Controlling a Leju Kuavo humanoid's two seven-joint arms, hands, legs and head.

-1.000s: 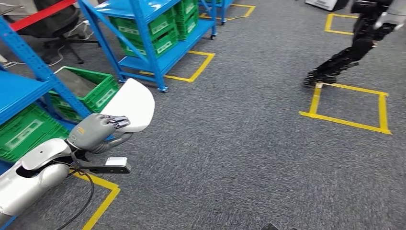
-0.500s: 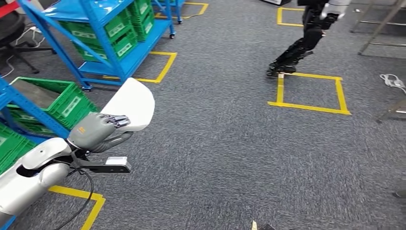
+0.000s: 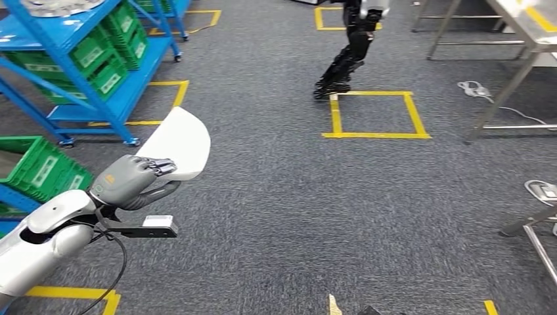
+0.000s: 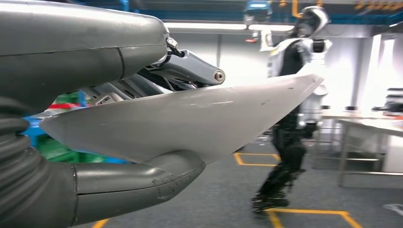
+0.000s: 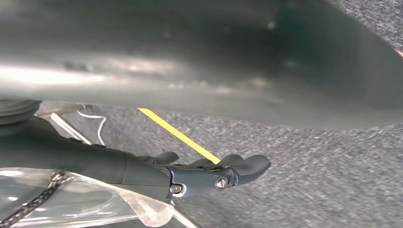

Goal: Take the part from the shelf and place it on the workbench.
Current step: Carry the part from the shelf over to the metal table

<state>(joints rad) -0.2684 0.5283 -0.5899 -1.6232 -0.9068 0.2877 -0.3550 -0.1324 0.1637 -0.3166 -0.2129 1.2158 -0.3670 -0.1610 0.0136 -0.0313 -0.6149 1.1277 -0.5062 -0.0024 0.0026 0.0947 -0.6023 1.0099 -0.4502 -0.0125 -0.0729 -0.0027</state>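
head view shows us carrying the white part [image 3: 178, 142] at the lower left of the frame, our left robot hand [image 3: 128, 180] wrapped around its near end, thumb under and fingers over. we judge this lifted hold keeps it clear of the carpet while we walk. the blue shelf [image 3: 79, 72] sits at upper left, and the bench [image 3: 525, 26] at upper right, well apart from the part. right wrist view shows our right robot hand [image 5: 209, 175] open, holding nothing.
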